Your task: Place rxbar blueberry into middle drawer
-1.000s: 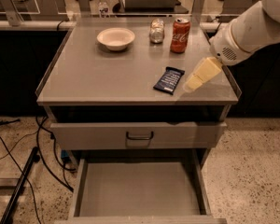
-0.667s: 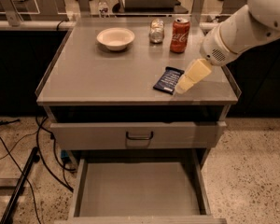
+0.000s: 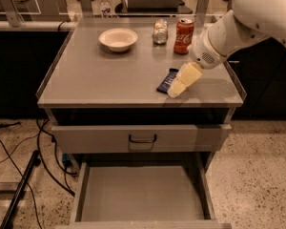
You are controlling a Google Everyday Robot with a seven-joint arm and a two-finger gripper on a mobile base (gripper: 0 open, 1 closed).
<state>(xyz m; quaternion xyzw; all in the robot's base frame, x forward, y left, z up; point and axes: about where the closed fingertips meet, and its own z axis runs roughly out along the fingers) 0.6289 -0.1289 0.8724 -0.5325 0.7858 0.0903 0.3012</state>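
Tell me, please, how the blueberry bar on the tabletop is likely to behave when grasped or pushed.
The rxbar blueberry lies flat, so it probably won't roll or tip. Small and thin, it is likely light, and its wrapper may slide on the smooth tabletop if pushed. The end effector is right beside it, near the tabletop's front edge.
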